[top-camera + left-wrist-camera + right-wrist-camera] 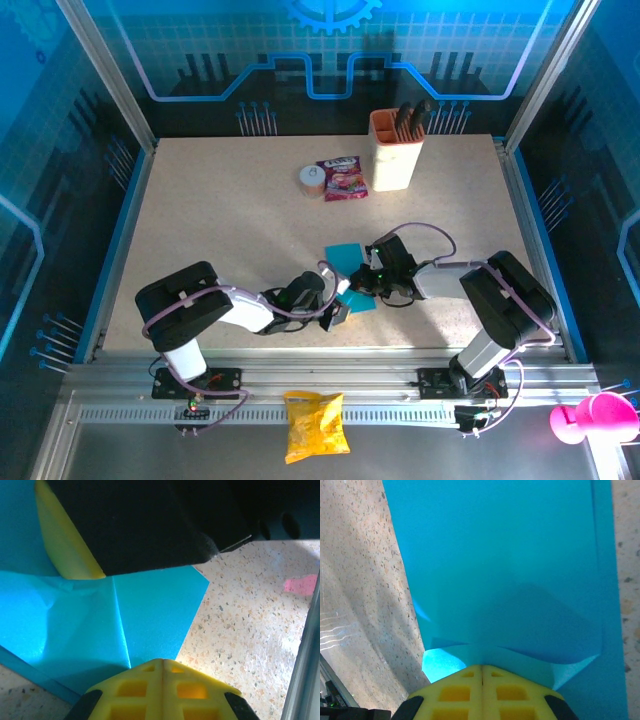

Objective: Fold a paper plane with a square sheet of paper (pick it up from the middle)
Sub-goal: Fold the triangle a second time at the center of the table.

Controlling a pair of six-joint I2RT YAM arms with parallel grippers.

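Observation:
The square sheet of paper [348, 258] lies cyan-blue on the speckled table between my two grippers. In the left wrist view the sheet [150, 615] shows a straight crease running to my left gripper [162, 662], whose yellow fingers are shut with their tips resting on the paper near its edge. My right gripper [482, 667] is shut on a raised folded flap of the sheet [510, 555]. From above, the left gripper [338, 308] sits at the paper's near side and the right gripper [372, 272] at its right side. A paper plane is out of view.
At the back stand a beige holder cup [396, 150] with dark tools, a pink-red snack packet [343, 178] and a small tape roll [312, 180]. A yellow crinkled bag [316, 425] lies on the front rail. Glass walls enclose the table.

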